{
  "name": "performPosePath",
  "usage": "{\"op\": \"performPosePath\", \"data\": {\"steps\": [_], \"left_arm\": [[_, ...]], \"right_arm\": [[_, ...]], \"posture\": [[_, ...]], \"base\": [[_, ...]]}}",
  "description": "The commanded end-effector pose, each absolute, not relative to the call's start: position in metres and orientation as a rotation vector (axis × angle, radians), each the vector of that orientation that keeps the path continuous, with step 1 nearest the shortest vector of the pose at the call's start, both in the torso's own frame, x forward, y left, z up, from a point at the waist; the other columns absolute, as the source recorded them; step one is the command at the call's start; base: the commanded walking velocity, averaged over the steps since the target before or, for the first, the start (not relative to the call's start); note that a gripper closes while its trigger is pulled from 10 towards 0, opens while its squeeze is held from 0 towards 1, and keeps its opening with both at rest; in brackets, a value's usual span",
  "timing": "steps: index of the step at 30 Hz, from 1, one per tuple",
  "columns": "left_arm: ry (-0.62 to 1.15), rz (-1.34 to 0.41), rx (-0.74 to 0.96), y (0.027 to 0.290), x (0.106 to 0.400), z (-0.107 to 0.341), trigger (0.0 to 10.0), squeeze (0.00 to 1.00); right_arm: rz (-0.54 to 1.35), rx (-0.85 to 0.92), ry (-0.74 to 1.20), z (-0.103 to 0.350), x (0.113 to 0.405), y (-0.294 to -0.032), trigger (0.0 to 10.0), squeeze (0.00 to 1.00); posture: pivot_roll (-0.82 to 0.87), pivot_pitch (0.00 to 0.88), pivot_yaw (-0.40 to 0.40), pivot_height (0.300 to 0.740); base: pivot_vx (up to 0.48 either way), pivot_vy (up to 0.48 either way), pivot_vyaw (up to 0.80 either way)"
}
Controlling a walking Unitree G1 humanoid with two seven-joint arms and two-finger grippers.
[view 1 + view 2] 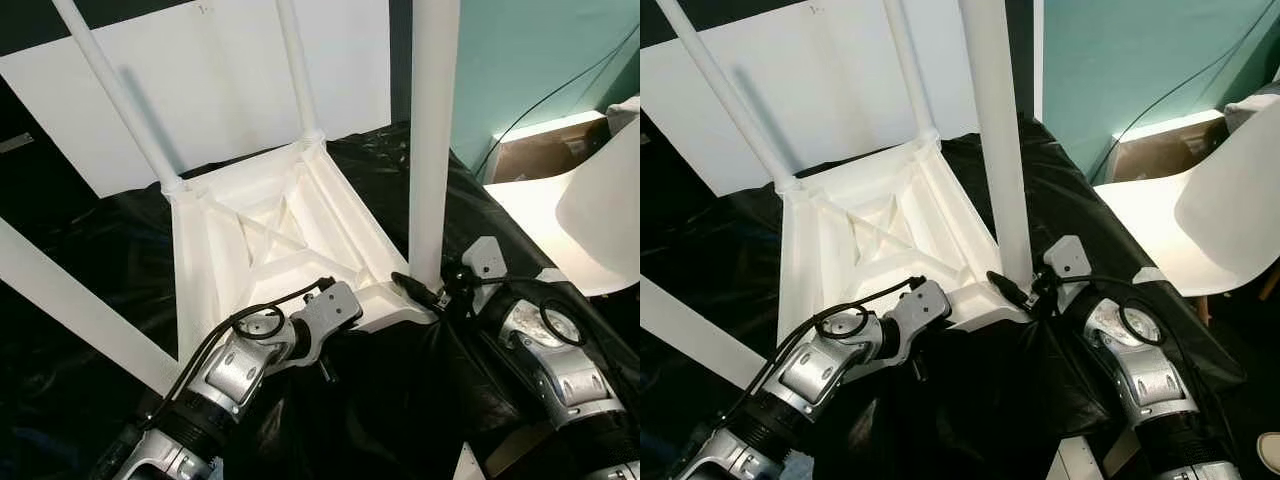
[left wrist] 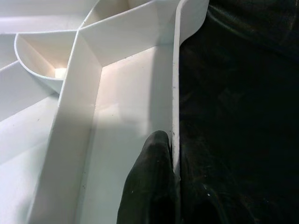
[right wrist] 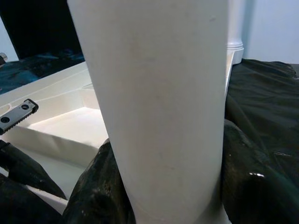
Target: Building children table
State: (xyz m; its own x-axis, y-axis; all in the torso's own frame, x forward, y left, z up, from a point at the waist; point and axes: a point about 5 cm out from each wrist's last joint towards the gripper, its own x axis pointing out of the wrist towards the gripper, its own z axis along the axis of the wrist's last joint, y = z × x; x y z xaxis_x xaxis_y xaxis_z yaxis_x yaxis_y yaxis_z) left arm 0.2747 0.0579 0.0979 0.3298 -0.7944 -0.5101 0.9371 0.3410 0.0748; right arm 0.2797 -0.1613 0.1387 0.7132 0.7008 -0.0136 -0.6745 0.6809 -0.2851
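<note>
White plastic table point(image 1: 270, 240) lies upside down on black plastic sheet point(image 1: 90, 260), centre of the head views, ribbed underside facing up. Four white legs stand up from its corners: two at the far corners running out of the top of the frame, one crossing the lower left, and the near right leg point(image 1: 433, 130) rising through the upper right.

Left gripper point(image 1: 335, 305) sits at the near edge of the table, lower centre. In the left wrist view one black finger point(image 2: 152, 182) lies inside the rim wall point(image 2: 175, 93), pressed against it; the other finger is on the outer side, so the rim is pinched between them.

Right gripper point(image 1: 425, 290) is at the foot of the near right leg, lower right. In the right wrist view the leg point(image 3: 159, 107) stands between the two black fingers point(image 3: 93, 191), which clasp its base.

White chair point(image 1: 1200, 215) stands at the right edge, beside a teal wall point(image 1: 1120, 60). A white board point(image 1: 200, 90) leans behind the table, upper left.
</note>
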Motion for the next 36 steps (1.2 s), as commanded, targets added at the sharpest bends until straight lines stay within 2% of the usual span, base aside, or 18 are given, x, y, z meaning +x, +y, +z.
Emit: {"op": "performPosePath", "data": {"steps": [1,5,6,7,9,12,18,19,20,21,22,23,24,28,29,32,36], "left_arm": [[0.561,-1.079,0.354,0.072,0.272,0.070,10.0,0.00],[0.561,-1.073,0.356,0.072,0.273,0.070,10.0,0.00],[0.559,-1.066,0.355,0.072,0.274,0.070,10.0,0.00],[0.559,-1.066,0.355,0.072,0.274,0.070,10.0,0.00],[0.557,-1.057,0.346,0.072,0.275,0.071,10.0,0.00],[0.558,-1.056,0.341,0.072,0.275,0.071,10.0,0.00],[0.564,-1.059,0.339,0.072,0.273,0.071,10.0,0.00],[0.565,-1.057,0.340,0.073,0.273,0.071,10.0,0.00],[0.565,-1.057,0.340,0.073,0.273,0.071,10.0,0.00],[0.566,-1.056,0.341,0.073,0.273,0.070,10.0,0.00],[0.566,-1.054,0.341,0.073,0.273,0.070,10.0,0.00],[0.566,-1.054,0.341,0.073,0.273,0.070,10.0,0.00],[0.565,-1.052,0.340,0.074,0.274,0.070,10.0,0.00],[0.564,-1.045,0.338,0.073,0.274,0.070,10.0,0.00],[0.564,-1.045,0.339,0.073,0.274,0.070,10.0,0.00],[0.564,-1.045,0.340,0.073,0.274,0.070,10.0,0.00],[0.558,-1.049,0.341,0.071,0.275,0.070,10.0,0.00]], "right_arm": [[0.784,-0.232,-0.037,0.121,0.271,-0.150,0.0,0.00],[0.737,-0.197,-0.038,0.117,0.270,-0.147,0.0,0.00],[0.656,-0.155,-0.045,0.113,0.269,-0.144,0.0,0.00],[0.656,-0.155,-0.045,0.113,0.269,-0.144,0.0,0.00],[0.471,-0.073,-0.081,0.109,0.266,-0.134,0.0,0.00],[0.400,-0.043,-0.102,0.109,0.265,-0.129,0.0,0.00],[0.358,-0.045,-0.110,0.111,0.272,-0.132,0.0,0.00],[0.355,-0.055,-0.113,0.112,0.273,-0.133,0.8,0.00],[0.355,-0.055,-0.113,0.112,0.273,-0.133,0.8,0.00],[0.358,-0.066,-0.116,0.112,0.274,-0.133,3.1,0.00],[0.367,-0.082,-0.123,0.113,0.274,-0.133,10.0,0.00],[0.367,-0.082,-0.123,0.113,0.274,-0.133,10.0,0.00],[0.380,-0.089,-0.130,0.115,0.273,-0.133,10.0,1.00],[0.434,-0.156,-0.182,0.126,0.276,-0.139,10.0,1.00],[0.474,-0.180,-0.203,0.133,0.279,-0.142,10.0,0.00],[0.498,-0.194,-0.217,0.137,0.281,-0.144,10.0,0.00],[0.643,-0.279,-0.243,0.153,0.286,-0.149,10.0,0.00]], "posture": [[-0.05,0.000,0.127,0.740],[-0.05,0.000,0.127,0.740],[-0.05,0.000,0.127,0.740],[-0.05,0.000,0.127,0.740],[-0.05,0.000,0.124,0.740],[-0.05,0.000,0.124,0.740],[-0.05,0.000,0.128,0.740],[-0.04,0.000,0.125,0.740],[-0.04,0.000,0.125,0.740],[-0.04,0.000,0.124,0.740],[-0.04,0.000,0.122,0.740],[-0.04,0.000,0.122,0.740],[-0.04,0.000,0.122,0.740],[-0.04,0.000,0.116,0.740],[-0.05,0.000,0.116,0.740],[-0.05,0.000,0.116,0.740],[-0.05,0.000,0.116,0.740]], "base": [[0.000,0.000,0.00],[0.000,0.000,0.00],[0.000,0.000,0.00],[0.000,0.000,0.00],[0.000,0.000,0.00],[0.000,0.000,0.00],[0.000,0.000,0.00],[0.000,0.000,0.00],[0.000,0.000,0.00],[0.000,0.000,0.00],[0.000,0.000,0.00],[0.000,0.000,0.00],[0.000,0.000,0.00],[0.000,0.000,0.00],[0.000,0.000,0.00],[0.000,0.000,0.00],[0.000,0.000,0.00]]}}
